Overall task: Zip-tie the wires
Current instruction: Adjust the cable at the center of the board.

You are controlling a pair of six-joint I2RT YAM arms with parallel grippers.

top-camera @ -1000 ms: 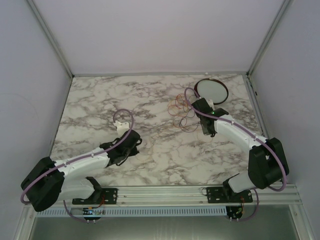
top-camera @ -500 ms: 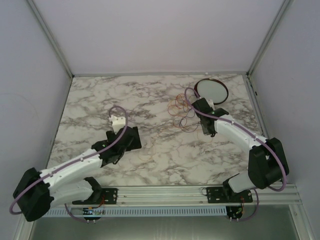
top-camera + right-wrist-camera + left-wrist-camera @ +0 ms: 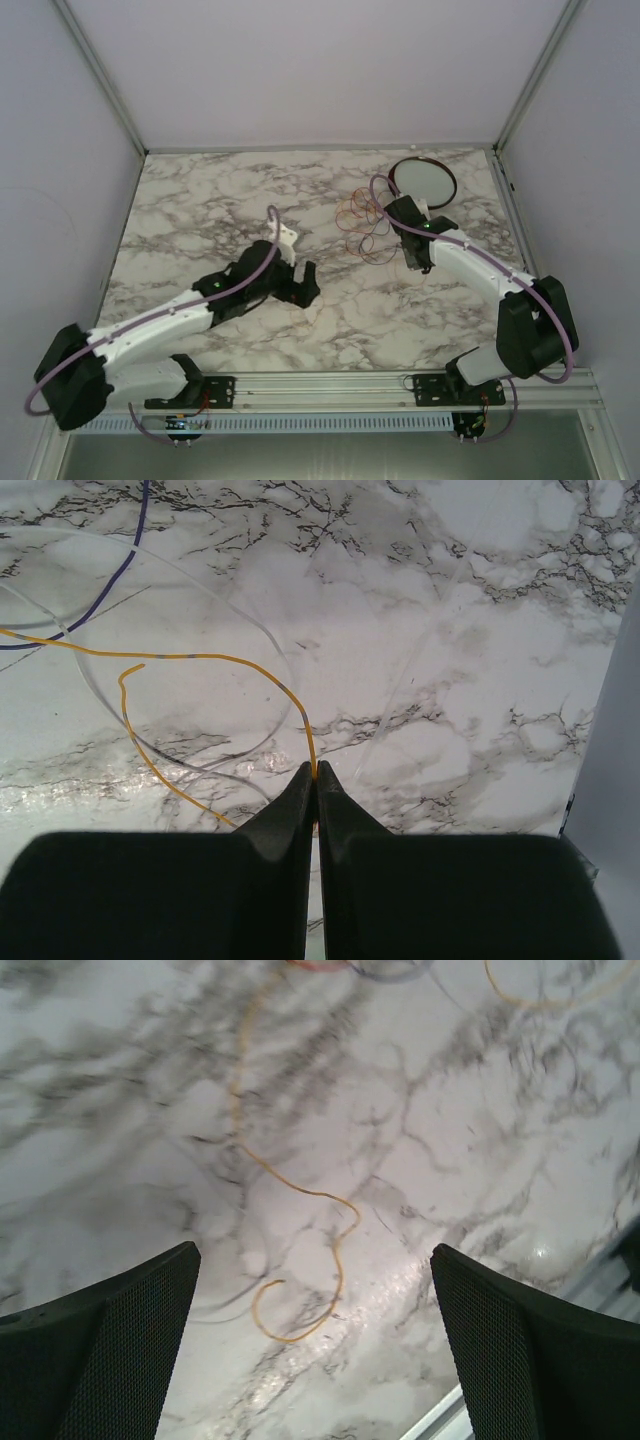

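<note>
The wires (image 3: 360, 224) lie in thin red, orange and yellow loops on the marble, back right of centre. My right gripper (image 3: 395, 214) sits at their right edge. In the right wrist view, the right gripper (image 3: 316, 773) is shut on a yellow wire (image 3: 215, 659) that arcs away to the left. My left gripper (image 3: 299, 284) hovers wide open over the table's middle, short of the bunch. Between its spread fingers (image 3: 110, 1340), the left wrist view shows a curled orange wire end (image 3: 300, 1332) lying flat, untouched.
A dark-rimmed round white dish (image 3: 423, 178) stands behind the right gripper at the back right. A blue wire (image 3: 112, 577) and clear strands (image 3: 190, 615) lie left of the right fingers. A metal rail (image 3: 330, 385) runs along the near edge. Walls close in both sides.
The left arm has swung right and forward toward the wires, and its jaws have gone from nearly shut to wide open. The right arm has stayed put.
</note>
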